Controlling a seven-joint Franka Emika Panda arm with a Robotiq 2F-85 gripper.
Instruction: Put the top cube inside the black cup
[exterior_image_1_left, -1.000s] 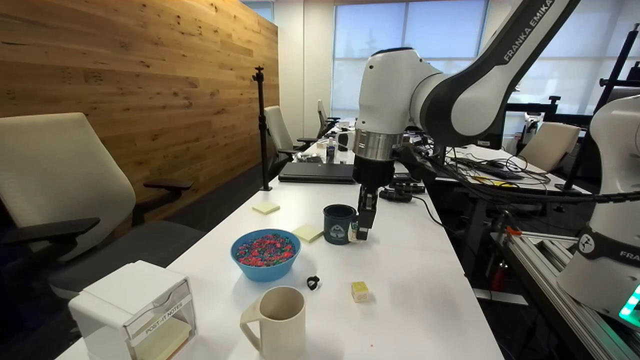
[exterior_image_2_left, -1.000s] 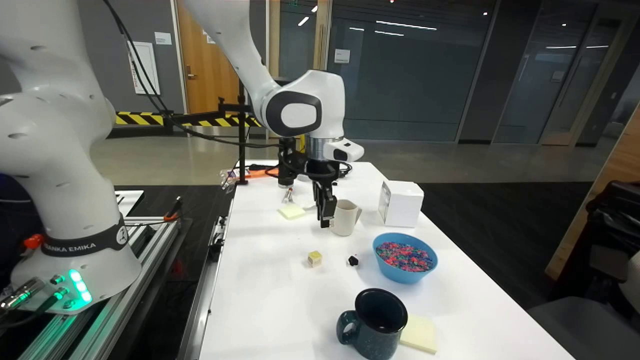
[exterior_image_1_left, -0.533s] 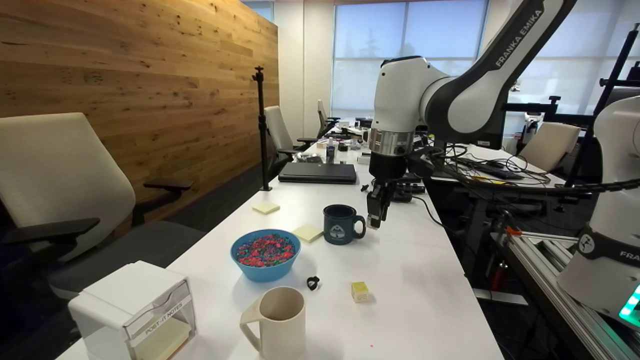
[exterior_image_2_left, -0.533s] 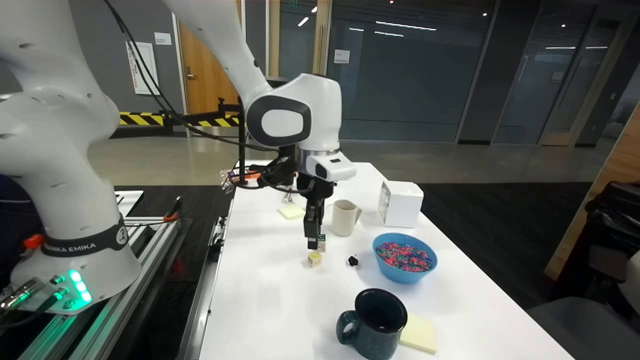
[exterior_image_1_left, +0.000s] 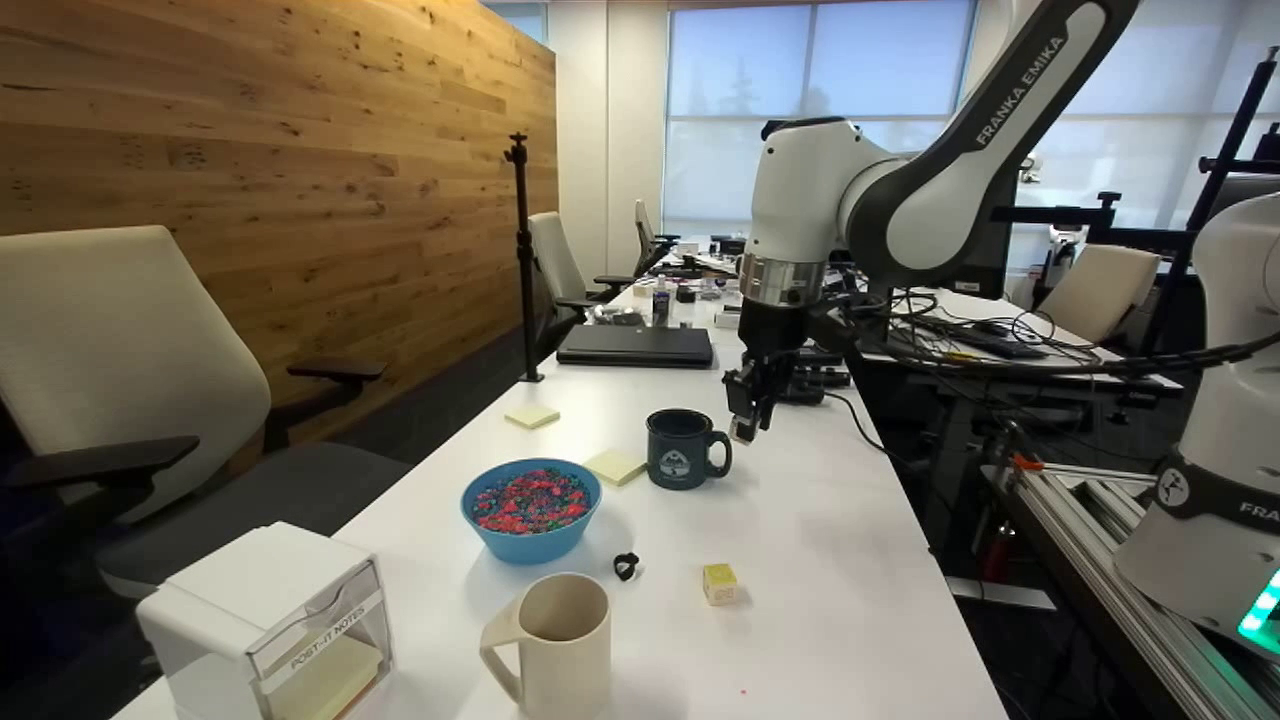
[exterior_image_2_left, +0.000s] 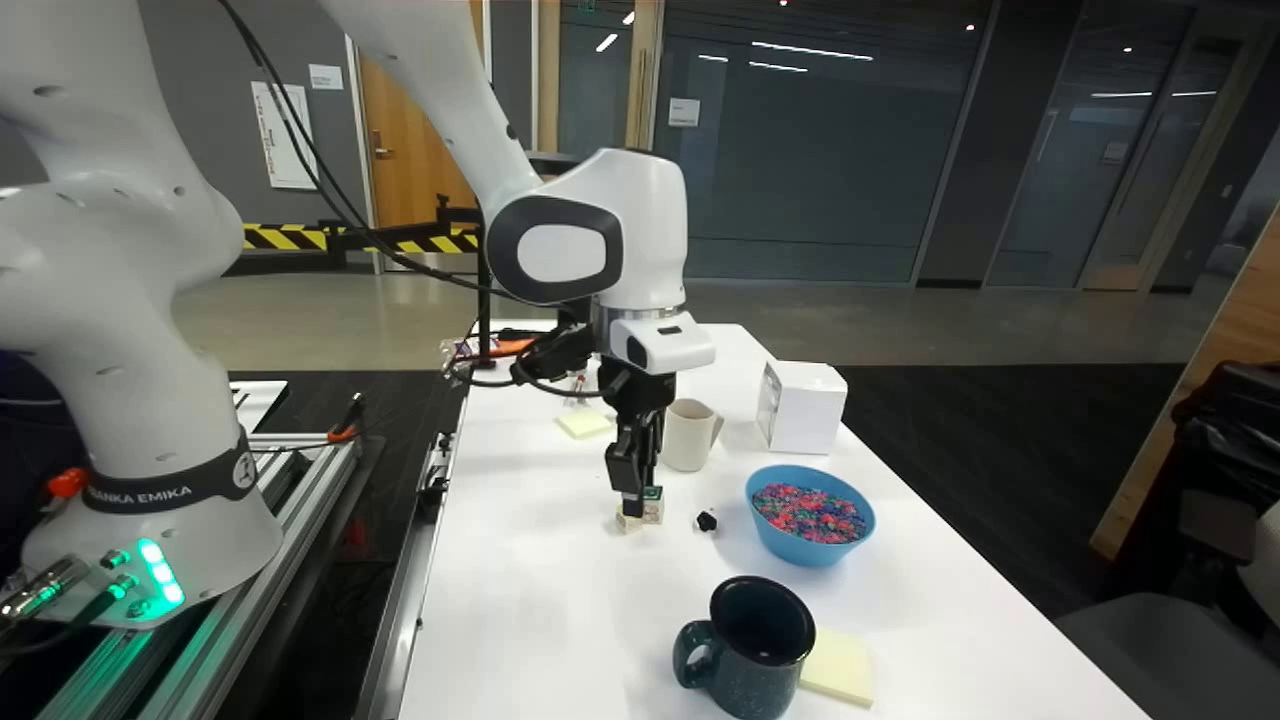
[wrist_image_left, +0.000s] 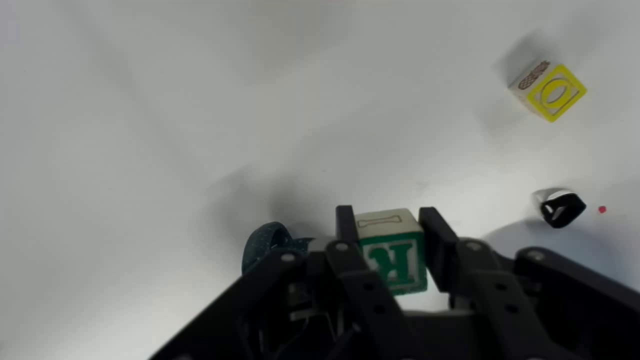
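A long white table (exterior_image_1_left: 850, 620) is bordered by a wood-panelled wall (exterior_image_1_left: 280, 180) in an exterior view, with a beige office chair (exterior_image_1_left: 110, 350) placed alongside. Over the table, the gripper (wrist_image_left: 387, 220) is pointed downward, its jaws parted by no more than the breadth of the block that is pinched between them. That block is the top cube (wrist_image_left: 395, 265), framed in green around a green letter (a bone is drawn on the cream side that is shown in the wrist view). It is held above the tabletop and outside the black cup (exterior_image_1_left: 682, 450), which is stood upright; in the wrist view most of the cup is covered by the gripper. A pale sticky-note pad (exterior_image_1_left: 615, 466) is laid just beside the cup.

Also on the table is set a yellow-framed cube (wrist_image_left: 556, 93), on one side of which a pineapple is printed. Near it a small black object (wrist_image_left: 562, 207) can be seen, though what it is cannot be told. A blue bowl (exterior_image_1_left: 531, 545) is filled with small red and blue bits. Farther out, a cream mug (exterior_image_1_left: 580, 670) is stood upright, and a white box (exterior_image_1_left: 255, 610) is labelled for Post-it notes.
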